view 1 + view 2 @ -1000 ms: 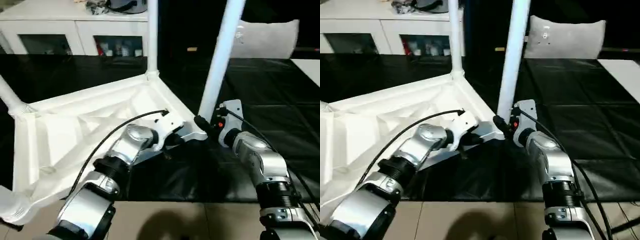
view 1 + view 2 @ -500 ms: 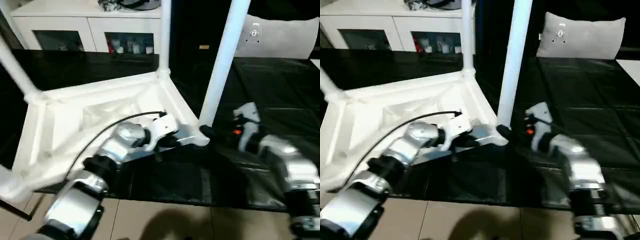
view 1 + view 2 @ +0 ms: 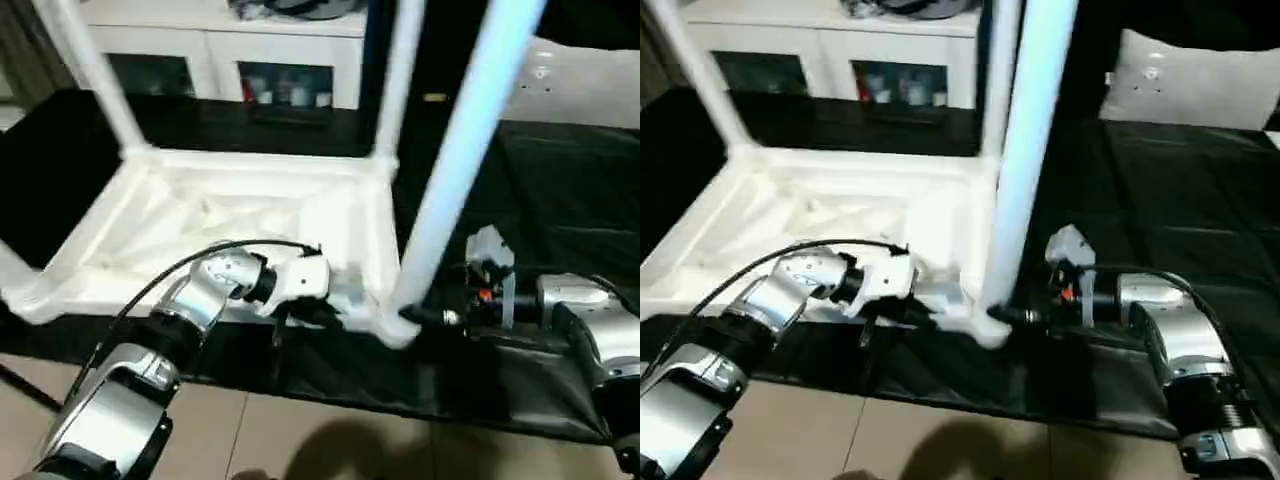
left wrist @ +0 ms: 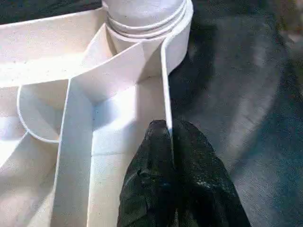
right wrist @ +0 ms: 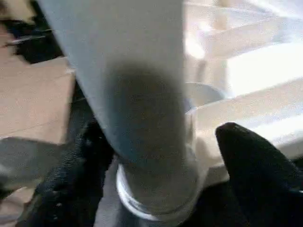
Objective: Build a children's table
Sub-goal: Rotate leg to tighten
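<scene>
Upturned children's table point(image 3: 250, 215) on black mat point(image 3: 560, 190): left hand point(image 4: 169, 137) pinching its rim, right hand point(image 5: 156, 156) apparently spread loosely around near corner leg point(image 3: 455, 165).

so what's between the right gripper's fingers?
The table leg, near its socket: right wrist view shows one finger on each side, with a gap at the other finger.

- Both eye views look forward and down from above the table point(image 3: 250, 215).
- Both wrist views sit close to its near leg point(image 5: 137, 94).
</scene>
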Robot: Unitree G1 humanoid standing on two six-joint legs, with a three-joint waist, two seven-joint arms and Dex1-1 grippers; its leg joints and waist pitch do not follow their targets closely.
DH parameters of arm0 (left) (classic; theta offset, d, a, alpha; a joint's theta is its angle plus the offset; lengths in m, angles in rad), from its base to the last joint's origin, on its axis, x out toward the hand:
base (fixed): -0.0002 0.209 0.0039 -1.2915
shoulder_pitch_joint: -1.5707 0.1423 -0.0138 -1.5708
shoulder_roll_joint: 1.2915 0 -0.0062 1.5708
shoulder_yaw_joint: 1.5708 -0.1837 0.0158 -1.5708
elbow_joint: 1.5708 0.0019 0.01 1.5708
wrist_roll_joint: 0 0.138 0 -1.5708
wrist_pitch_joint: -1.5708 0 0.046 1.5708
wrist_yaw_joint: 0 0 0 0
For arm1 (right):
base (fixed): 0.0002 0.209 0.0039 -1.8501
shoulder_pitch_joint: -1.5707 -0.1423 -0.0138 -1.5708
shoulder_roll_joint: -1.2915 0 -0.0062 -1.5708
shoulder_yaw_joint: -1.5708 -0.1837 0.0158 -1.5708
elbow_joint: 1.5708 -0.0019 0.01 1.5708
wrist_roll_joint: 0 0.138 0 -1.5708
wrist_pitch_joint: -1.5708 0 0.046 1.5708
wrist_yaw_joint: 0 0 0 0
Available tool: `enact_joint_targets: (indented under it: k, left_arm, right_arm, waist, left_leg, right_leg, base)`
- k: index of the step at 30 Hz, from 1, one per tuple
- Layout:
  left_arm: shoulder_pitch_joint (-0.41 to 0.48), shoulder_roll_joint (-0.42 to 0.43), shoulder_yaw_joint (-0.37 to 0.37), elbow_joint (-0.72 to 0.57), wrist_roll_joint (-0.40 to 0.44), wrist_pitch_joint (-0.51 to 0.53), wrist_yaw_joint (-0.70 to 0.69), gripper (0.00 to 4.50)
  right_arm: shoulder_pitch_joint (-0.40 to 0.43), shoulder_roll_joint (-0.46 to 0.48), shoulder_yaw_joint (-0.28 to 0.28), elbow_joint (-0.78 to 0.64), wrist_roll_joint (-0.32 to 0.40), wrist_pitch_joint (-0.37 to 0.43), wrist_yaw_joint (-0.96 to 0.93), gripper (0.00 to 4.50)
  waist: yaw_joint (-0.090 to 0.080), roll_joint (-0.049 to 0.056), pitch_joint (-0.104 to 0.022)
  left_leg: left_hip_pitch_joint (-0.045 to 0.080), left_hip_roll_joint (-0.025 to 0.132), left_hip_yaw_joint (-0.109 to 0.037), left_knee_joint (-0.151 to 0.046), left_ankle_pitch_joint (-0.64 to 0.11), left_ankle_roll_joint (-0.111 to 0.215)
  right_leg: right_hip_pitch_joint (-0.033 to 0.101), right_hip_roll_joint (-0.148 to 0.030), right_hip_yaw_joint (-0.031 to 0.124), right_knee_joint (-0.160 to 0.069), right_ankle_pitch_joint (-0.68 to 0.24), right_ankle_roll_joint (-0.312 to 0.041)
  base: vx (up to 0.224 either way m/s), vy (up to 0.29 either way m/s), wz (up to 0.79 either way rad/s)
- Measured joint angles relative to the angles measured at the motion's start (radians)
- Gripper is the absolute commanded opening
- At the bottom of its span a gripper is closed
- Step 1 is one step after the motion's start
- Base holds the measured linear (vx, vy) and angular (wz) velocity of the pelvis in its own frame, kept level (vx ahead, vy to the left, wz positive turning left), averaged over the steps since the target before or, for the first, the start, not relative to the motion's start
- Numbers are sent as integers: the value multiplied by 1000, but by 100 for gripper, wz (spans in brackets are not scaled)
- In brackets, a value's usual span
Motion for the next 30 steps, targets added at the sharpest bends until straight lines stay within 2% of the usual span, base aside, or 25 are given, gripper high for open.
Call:
enact_joint_targets:
  k: [5,6,12,13,15,16,24,26,28,30]
  left_arm:
    - [1,8,-3,0,-2,-18,-35,0]
    - [2,9,-4,0,-2,-21,-40,0]
    - [2,10,-7,-1,-4,-28,-50,0]
    - [2,10,-8,-1,-4,-29,-51,0]
    - [2,10,-9,-1,-6,-31,-55,0]
    - [3,10,-10,-1,-8,-31,-60,0]
    - [36,-1,21,-53,-23,80,-34,0]
    - [37,-7,39,-56,-14,142,23,0]
    - [35,-18,56,-56,5,200,93,0]
    - [32,-43,71,-53,20,244,167,0]
  right_arm:
    - [0,2,22,-2,27,12,56,318]
    - [0,3,24,-2,29,17,66,295]
    - [0,4,26,-2,38,35,97,263]
    - [0,2,26,-2,42,43,100,241]
    - [0,0,26,-1,47,49,101,237]
    - [0,-1,26,-1,48,52,103,219]
    - [56,33,-8,-77,71,128,11,205]
    - [45,71,-25,-77,53,152,-90,204]
    - [21,127,-43,-67,19,172,-221,204]
    - [-4,175,-67,-54,-9,198,-353,201]
  waist:
    - [3,0,0]
    - [3,0,0]
    - [8,0,0]
    - [9,0,0]
    - [11,0,0]
    - [12,0,0]
    - [10,0,0]
    - [1,-2,-1]
    - [-20,-2,-1]
    - [-49,-4,-1]
  left_leg:
    - [1,0,0,1,0,0]
    - [1,0,0,1,0,0]
    - [1,0,1,2,0,0]
    - [1,0,1,2,0,0]
    - [1,0,1,2,0,0]
    - [1,0,1,2,0,0]
    - [2,0,3,2,1,-3]
    - [4,0,3,2,2,-9]
    - [5,0,3,1,4,-14]
    - [5,0,2,2,5,-15]
  right_leg:
    - [-1,0,1,3,-2,4]
    - [-1,0,1,4,-3,4]
    - [-1,0,2,4,-3,5]
    - [-1,0,2,5,-3,5]
    - [-1,0,2,5,-3,5]
    - [-1,0,2,5,-3,5]
    - [0,0,4,7,-4,5]
    - [2,0,4,8,-4,6]
    - [1,0,3,8,-4,6]
    - [2,0,1,4,-4,6]
  base:
    - [0,0,0]
    - [0,0,0]
    - [0,0,0]
    - [0,0,0]
    - [0,0,0]
    - [0,0,0]
    - [0,0,0]
    - [0,0,0]
    - [0,0,0]
    - [0,0,0]
